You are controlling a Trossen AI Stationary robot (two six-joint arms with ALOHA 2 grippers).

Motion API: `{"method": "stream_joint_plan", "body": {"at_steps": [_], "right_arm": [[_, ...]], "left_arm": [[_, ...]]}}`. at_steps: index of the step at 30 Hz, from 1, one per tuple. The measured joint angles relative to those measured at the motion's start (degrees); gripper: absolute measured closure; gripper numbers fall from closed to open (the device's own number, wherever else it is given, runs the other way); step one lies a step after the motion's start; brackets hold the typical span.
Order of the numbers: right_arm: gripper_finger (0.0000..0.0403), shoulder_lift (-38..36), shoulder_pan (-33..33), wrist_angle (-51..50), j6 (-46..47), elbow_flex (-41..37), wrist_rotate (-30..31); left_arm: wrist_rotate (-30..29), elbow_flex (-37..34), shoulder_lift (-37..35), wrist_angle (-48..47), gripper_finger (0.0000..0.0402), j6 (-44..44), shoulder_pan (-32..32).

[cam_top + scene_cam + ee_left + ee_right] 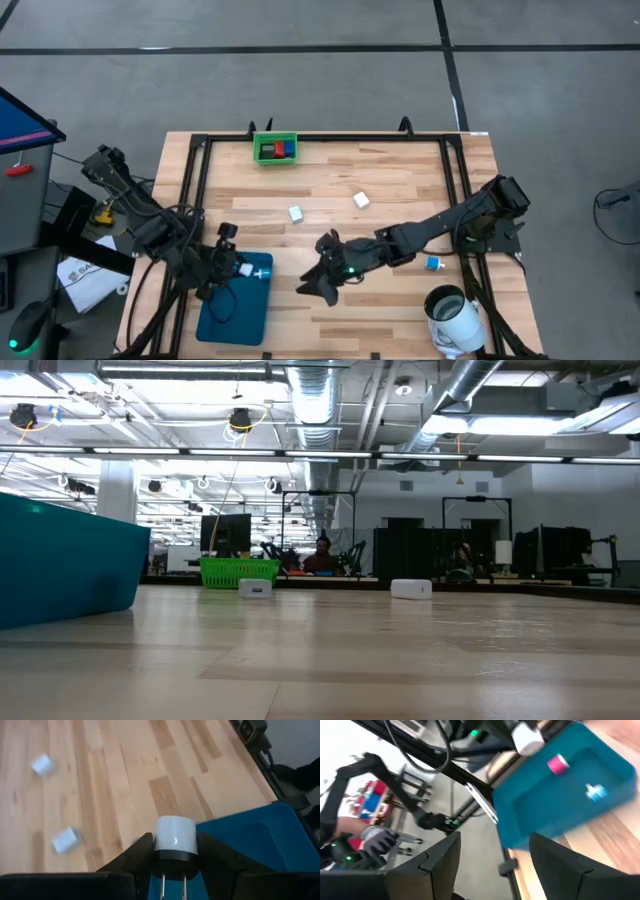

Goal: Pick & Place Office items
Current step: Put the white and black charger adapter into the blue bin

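My left gripper (175, 865) is shut on a small white plug-like piece (174, 836) with a black base and two metal prongs. It holds the piece over the far edge of the teal tray (235, 305). A pink bit (557, 763) and a cyan-white bit (595, 792) lie in the tray. My right gripper (318, 280) hangs open over the table's middle, right of the tray, with nothing between its fingers. Two white cubes (296, 213) (361, 200) and a cyan bit (434, 264) rest on the table. Red and blue blocks lie in the green bin (275, 148). My left gripper pinches the plug-like piece between its two fingers, which lie on opposite sides of the black base (175, 856). The white end points away from the wrist and the prongs point back toward it. The fingers slant downward, and the piece is lifted clear above the tray's edge.
A large white mug-like cylinder (455, 318) stands at the table's near right corner. A black frame (200, 140) runs around the table's edges. Bare wood lies between the bin and the two grippers.
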Motion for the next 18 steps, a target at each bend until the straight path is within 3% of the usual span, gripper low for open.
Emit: {"method": "stream_joint_plan", "body": {"at_steps": [7, 11, 18], "right_arm": [[0.0176, 0.04, 5.22, -8.69, 6.15, -0.02, 6.66], [0.0176, 0.04, 8.02, -12.75, 10.77, -0.04, 11.01], [0.0175, 0.04, 11.13, -19.33, 17.80, -0.09, 14.64]], "left_arm": [[-0.04, -6.72, -0.61, 0.44, 0.0274, -16.81, -7.41], [-3.58, -10.84, -0.59, 4.09, 0.0274, -26.41, -11.91], [-8.95, -18.71, -0.59, 13.55, 0.0274, -33.44, -13.35]]}}
